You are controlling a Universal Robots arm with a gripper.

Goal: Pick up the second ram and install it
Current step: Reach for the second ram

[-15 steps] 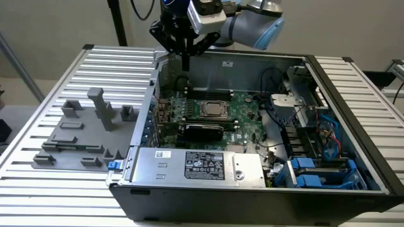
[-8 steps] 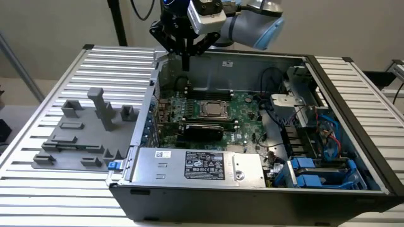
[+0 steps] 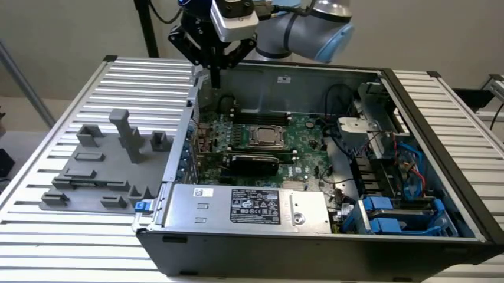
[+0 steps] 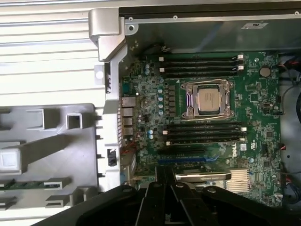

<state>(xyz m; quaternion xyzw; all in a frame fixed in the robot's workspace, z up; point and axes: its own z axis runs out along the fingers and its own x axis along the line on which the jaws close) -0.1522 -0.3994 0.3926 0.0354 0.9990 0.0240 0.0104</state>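
My gripper (image 3: 214,79) hangs shut with nothing between its fingers, above the far corner of the open computer case (image 3: 441,147) on the exterior view's left. In the wrist view the gripper (image 4: 164,176) has its fingertips pressed together over the green motherboard (image 4: 155,94). A thin dark circuit-board stick, the second ram (image 4: 33,184), lies in a groove of the grey fixture (image 4: 51,141) outside the case. Black memory slots (image 4: 202,66) run on one side of the processor socket (image 4: 209,100), and more slots (image 4: 204,134) on the other side.
The grey fixture (image 3: 87,171) with upright blocks stands on the ribbed metal table (image 3: 47,230), on the exterior view's left of the case. The power supply (image 3: 244,206), the blue drive brackets (image 3: 393,218) and cables fill the near end of the case. The case wall (image 4: 110,70) separates fixture and motherboard.
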